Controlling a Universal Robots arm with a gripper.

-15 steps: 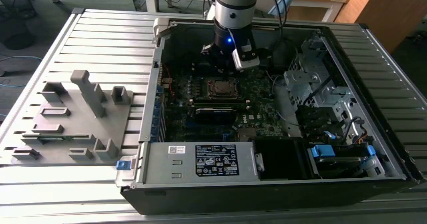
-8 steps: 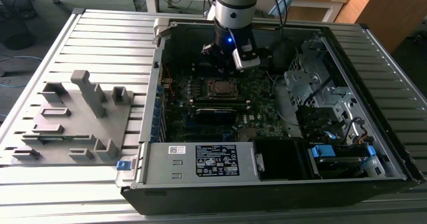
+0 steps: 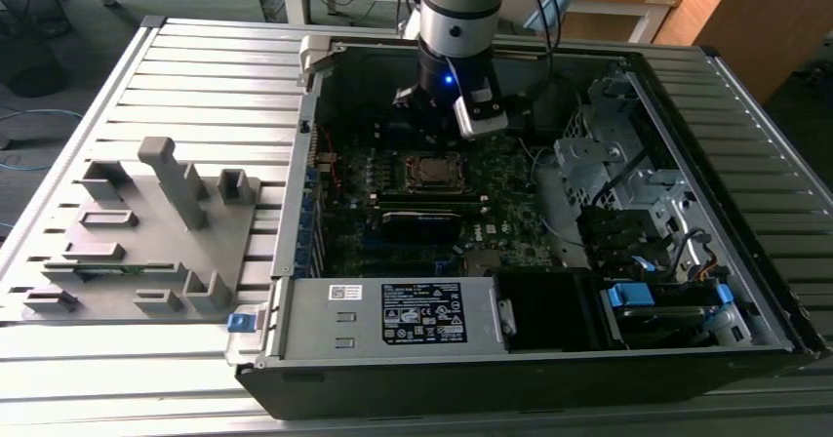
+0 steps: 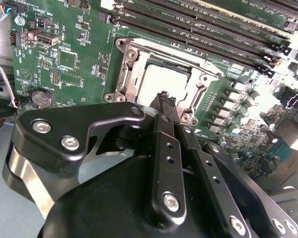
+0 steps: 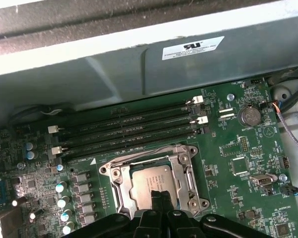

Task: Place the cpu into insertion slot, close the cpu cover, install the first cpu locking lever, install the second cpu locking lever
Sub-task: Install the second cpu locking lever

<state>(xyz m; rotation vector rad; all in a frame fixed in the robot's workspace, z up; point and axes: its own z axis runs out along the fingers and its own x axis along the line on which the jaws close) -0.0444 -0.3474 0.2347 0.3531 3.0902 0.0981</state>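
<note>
In the exterior view, a grey fixture tray point(image 3: 143, 252) is seen on the slatted table's point(image 3: 78, 378) left side; the open computer case point(image 3: 521, 359) occupies the centre and right. The cpu point(image 5: 151, 183) is seated in the insertion slot point(image 3: 435, 173), near the motherboard's point(image 5: 238, 163) middle, with the cpu cover point(image 5: 181, 166) closed over it. The gripper point(image 4: 165, 99) is poised above the slot's edge, fingers point(image 5: 156, 198) pressed together, nothing grasped. The lever stage is judged in hand; an accurate push on a locking lever is called for.

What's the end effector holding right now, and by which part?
Nothing visible. The end effector is shut with bare tips, above the grey metal-topped square cpu already lying under the silver metal cpu cover frame.
</note>
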